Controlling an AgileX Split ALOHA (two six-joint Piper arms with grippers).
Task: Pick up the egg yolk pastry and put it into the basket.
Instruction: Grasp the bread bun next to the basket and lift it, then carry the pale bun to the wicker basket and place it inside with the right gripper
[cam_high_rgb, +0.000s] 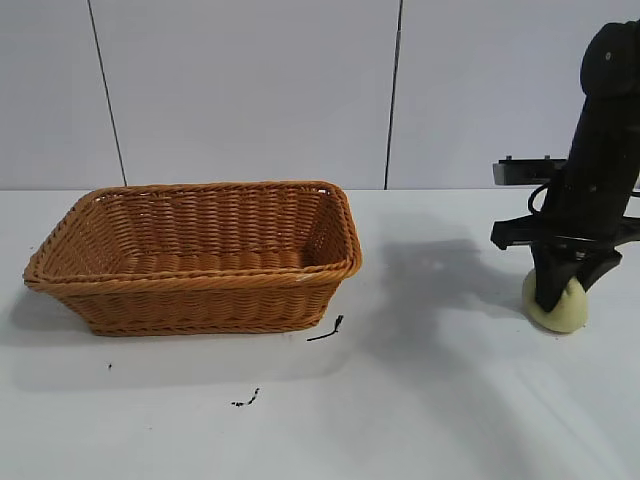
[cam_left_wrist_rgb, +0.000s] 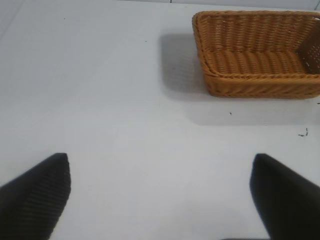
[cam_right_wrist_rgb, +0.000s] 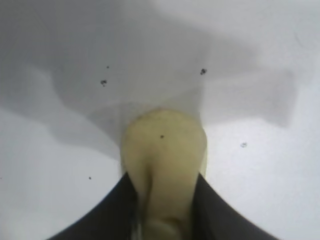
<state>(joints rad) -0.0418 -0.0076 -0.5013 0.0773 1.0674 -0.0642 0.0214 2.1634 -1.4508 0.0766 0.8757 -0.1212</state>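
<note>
The egg yolk pastry (cam_high_rgb: 566, 311) is a small pale yellow bun on the white table at the right. My right gripper (cam_high_rgb: 557, 298) stands over it from above and is shut on it; in the right wrist view the pastry (cam_right_wrist_rgb: 164, 150) is squeezed between the two black fingers (cam_right_wrist_rgb: 107, 215). It still sits at table level. The basket (cam_high_rgb: 200, 300) is a large orange-brown wicker one at the left of the table, with nothing in it; it also shows in the left wrist view (cam_left_wrist_rgb: 260, 82). My left gripper (cam_left_wrist_rgb: 160, 172) is open and empty over bare table, away from the basket.
Small dark crumbs and a black scrap (cam_high_rgb: 326, 331) lie on the table in front of the basket's right corner. A grey panelled wall stands behind. Bare table lies between the basket and the pastry.
</note>
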